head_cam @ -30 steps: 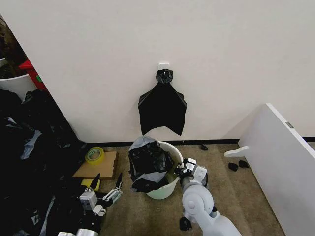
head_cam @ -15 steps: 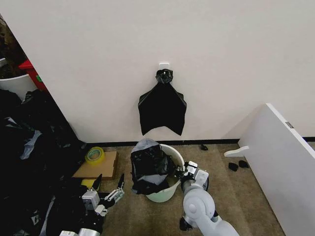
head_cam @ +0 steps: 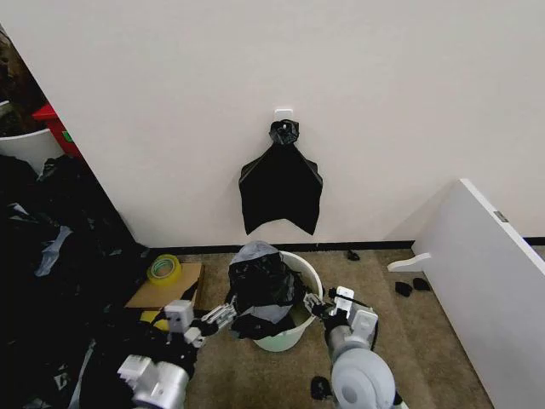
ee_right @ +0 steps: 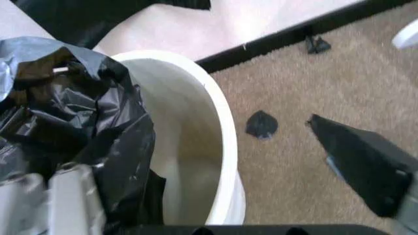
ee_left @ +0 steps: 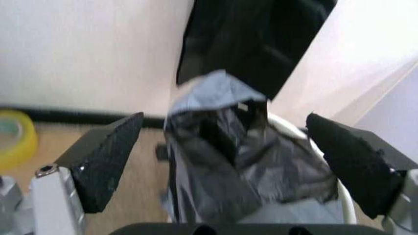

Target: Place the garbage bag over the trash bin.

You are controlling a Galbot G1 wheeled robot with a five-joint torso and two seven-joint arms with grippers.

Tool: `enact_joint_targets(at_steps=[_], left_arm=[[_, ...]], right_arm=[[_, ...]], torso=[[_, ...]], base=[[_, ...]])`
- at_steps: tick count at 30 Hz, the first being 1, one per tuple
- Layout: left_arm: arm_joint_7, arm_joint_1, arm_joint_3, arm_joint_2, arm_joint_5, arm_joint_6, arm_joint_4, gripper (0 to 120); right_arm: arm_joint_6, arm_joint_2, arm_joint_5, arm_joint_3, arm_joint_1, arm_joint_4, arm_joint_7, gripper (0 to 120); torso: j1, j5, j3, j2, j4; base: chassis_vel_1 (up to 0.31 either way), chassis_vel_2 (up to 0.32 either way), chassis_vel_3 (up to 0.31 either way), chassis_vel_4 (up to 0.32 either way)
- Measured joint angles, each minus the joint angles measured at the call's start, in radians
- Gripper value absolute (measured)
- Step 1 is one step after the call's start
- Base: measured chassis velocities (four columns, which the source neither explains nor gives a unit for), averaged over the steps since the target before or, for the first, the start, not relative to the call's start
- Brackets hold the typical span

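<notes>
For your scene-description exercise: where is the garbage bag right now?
In the head view, the garbage bag sits bunched over the left half of the trash bin, on the floor below the black bundle hanging on the wall.

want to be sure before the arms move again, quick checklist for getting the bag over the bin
1. Round white plastic bucket upright on the carpet: ok.
2. Crinkled black plastic garbage bag spread over the whole rim: not ok, bunched on the side nearer the left arm, far rim bare.
3. Left pincer open, facing the bag: ok.
4. Right pincer open beside the bucket: ok.
5. Either pincer gripping the bag: not ok.
6. Bag mouth open: cannot tell.
</notes>
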Motion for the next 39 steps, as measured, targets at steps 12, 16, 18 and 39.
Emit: enact_joint_targets(at_steps=[12,16,18,39], left_arm=[[-0.188,-0.289,0.041,0.011,-0.236,0.262,0.09,86],[-0.223,-0.357,0.051,-0.003,-0.292,0.298,0.138,86],[-0.234,-0.379,0.057,-0.008,-0.306,0.313,0.154,86],[-0.419,-0.548,0.201,-0.098,-0.583,0.498,0.267,90]], right_arm=[[-0.002,-0.016,-0.017,-0.016,-0.001,0.003,-0.026,100],[-0.003,-0.018,-0.022,-0.012,-0.007,0.021,-0.026,100],[-0.004,-0.021,-0.023,-0.009,-0.009,0.031,-0.025,100],[-0.023,-0.036,-0.026,0.01,-0.031,0.077,-0.016,100]], torso=[[0.0,0.0002,0.0,0.0,0.0003],[0.0,0.0001,0.0,0.0,0.0003],[0.0,0.0,0.0,0.0,0.0003],[0.0,0.0002,0.0,0.0,0.0004]], base=[[0.0,0.0,0.0,0.0],[0.0,0.0,0.0,0.0],[0.0,0.0,0.0,0.0],[0.0,0.0,0.0,0.0]])
